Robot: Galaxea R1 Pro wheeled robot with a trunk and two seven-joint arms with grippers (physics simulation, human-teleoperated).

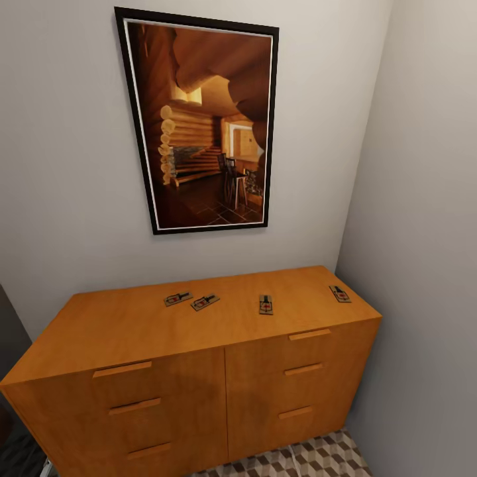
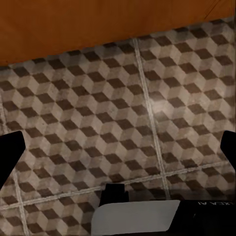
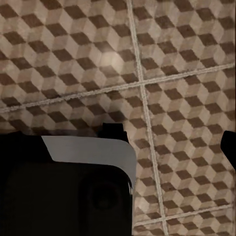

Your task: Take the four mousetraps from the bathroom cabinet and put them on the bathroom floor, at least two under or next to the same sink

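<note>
Left wrist view: left fingers [image 2: 12, 147] spread wide, empty, above bathroom floor [image 2: 98, 113].

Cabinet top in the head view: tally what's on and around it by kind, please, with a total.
Mousetraps: 4 —, all lying flat on the cabinet top
Cabinets: 1
Framed pictures on the wall: 1
Drawer handles showing on the cabinet front: 6
Total: 12

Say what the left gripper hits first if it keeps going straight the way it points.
Most likely the bathroom floor: the left gripper, open, points at bare tiles, just short of the cabinet base. Depth is unclear.
</note>
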